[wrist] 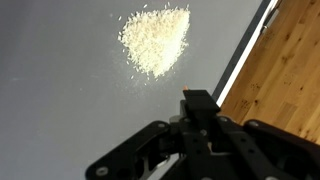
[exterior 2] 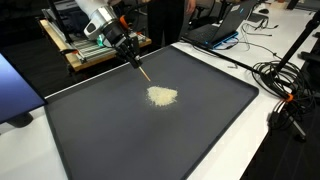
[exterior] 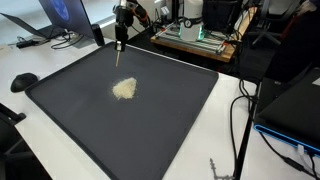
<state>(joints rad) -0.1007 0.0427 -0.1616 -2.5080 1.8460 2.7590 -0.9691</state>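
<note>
Plainly, the gripper (exterior 2: pixel 130 50) has its jaws clamped together on a thin stick (exterior 2: pixel 143 70), which slants down toward the dark mat (exterior: pixel 150 130) covering most of the white worktop (exterior: pixel 50 62). The pile of grains (exterior 2: pixel 163 96) lies near the mat's middle, a little toward the worktop's edge where the arm stands. The stick's tip is just beside the heap on that side and apart from it. Whether the tip touches the mat I cannot tell.

In the wrist view a few loose grains fringe the heap on the side facing the jaws.

Working the grains well probably calls for a light tip that rides on the mat without digging in, since a thin stick can swivel in a pinch grip if it catches. A low slant puts more of the stick against the grains. Short, slow strokes that start outside the loose fringe and run toward the heap should gather strays, not flick them toward the mat's rim.
</note>
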